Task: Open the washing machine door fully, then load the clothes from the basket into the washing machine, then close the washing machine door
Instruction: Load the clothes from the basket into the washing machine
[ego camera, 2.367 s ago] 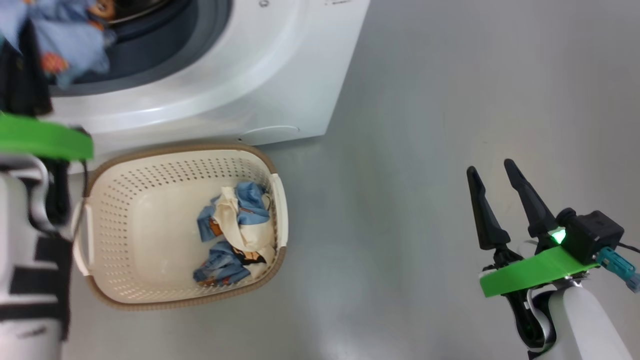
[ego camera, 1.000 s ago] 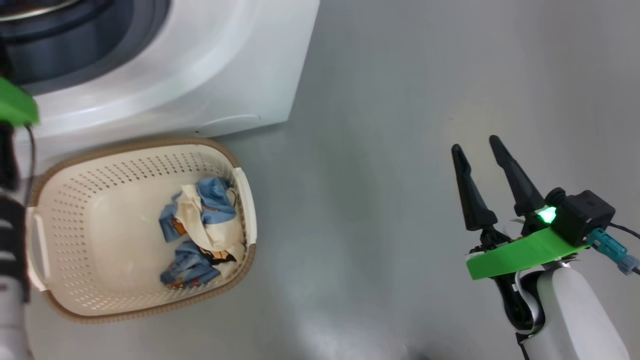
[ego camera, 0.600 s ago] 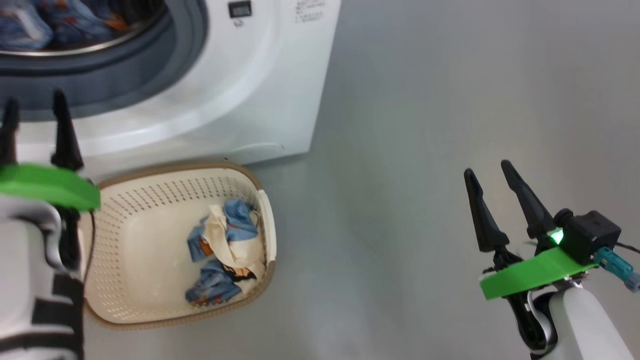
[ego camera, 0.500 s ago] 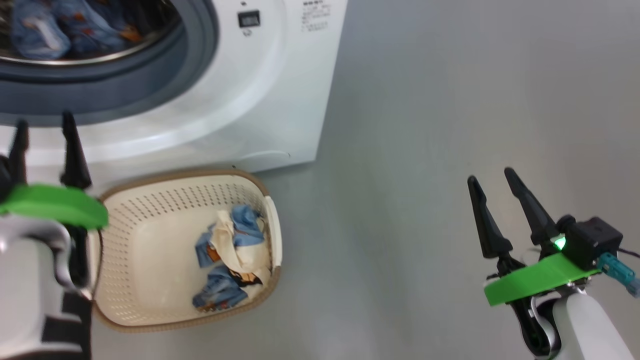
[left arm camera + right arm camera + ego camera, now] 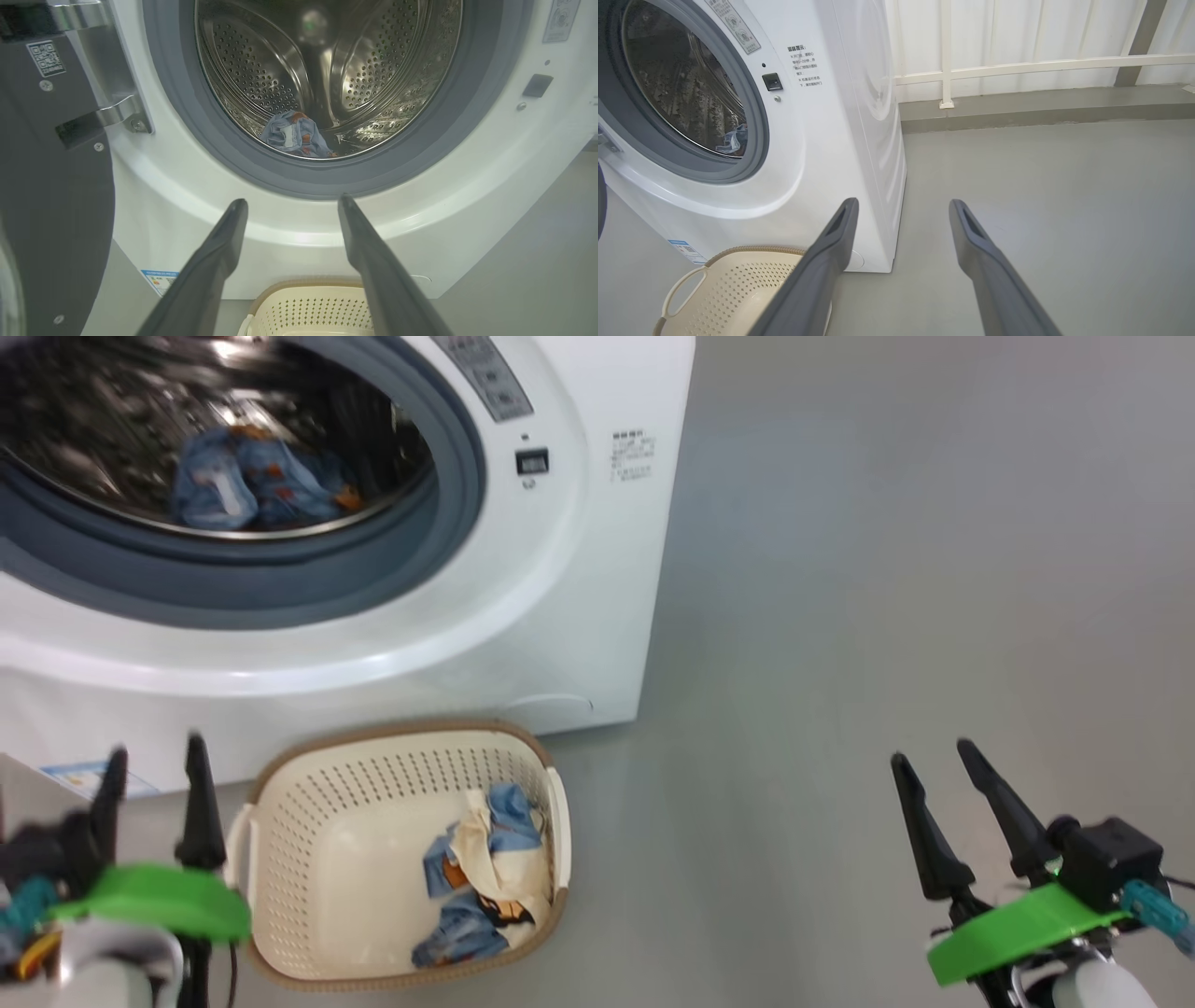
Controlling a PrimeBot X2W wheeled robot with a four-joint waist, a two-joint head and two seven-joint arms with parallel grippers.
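Two claws, left claw (image 5: pixel 155 749), right claw (image 5: pixel 931 752), both spread empty, blue-and-cream clothes (image 5: pixel 487 877) crumpled in basket (image 5: pixel 373 782)

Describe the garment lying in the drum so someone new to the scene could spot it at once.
Start at the white washing machine and look through its round grey-rimmed opening into the steel drum. At the drum's bottom lies a crumpled light blue garment with orange prints. Unlike the similar clothes in the cream basket on the floor, it is already inside the machine.
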